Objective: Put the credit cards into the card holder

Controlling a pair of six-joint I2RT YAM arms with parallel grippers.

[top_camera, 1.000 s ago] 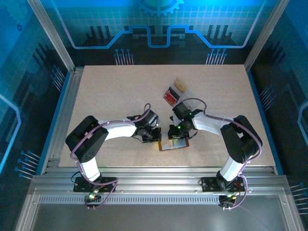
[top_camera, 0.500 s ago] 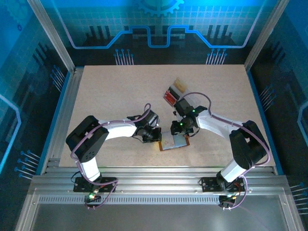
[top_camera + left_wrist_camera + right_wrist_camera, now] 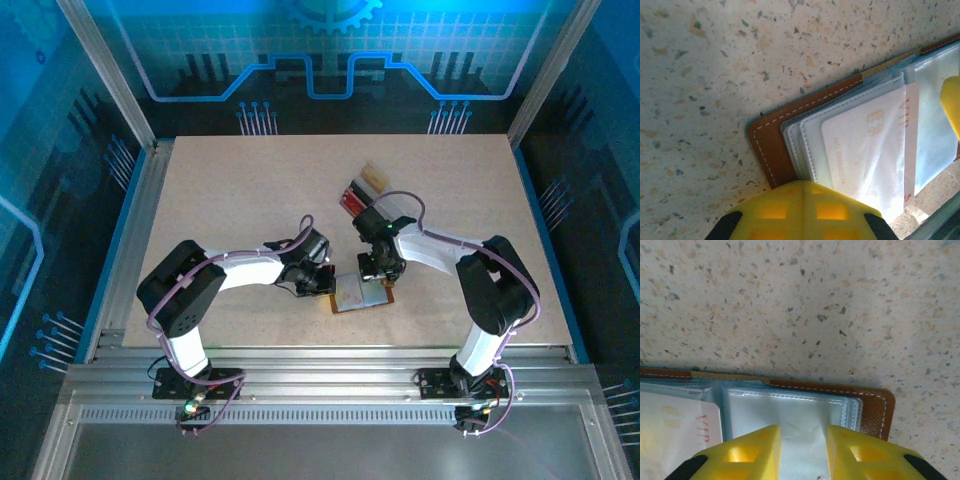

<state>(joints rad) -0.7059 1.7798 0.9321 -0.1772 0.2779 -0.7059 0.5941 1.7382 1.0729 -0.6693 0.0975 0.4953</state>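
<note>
Pinning the card holder (image 3: 771, 147) at nine o'clock, your clenched left end effector (image 3: 802, 212) is steadying it; the right end effector (image 3: 804, 437) is sitting parted.

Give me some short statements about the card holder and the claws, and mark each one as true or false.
1. The card holder lies open on the table. True.
2. The card holder is black. False: it is brown leather with pale stitching.
3. A pale card with red letters lies among the holder's clear sleeves. True.
4. The right claw hangs far from the holder. False: its yellow fingers are right at a clear sleeve, with a gap between them.
5. The table is plain white. False: it is pale with dark speckles.
</note>
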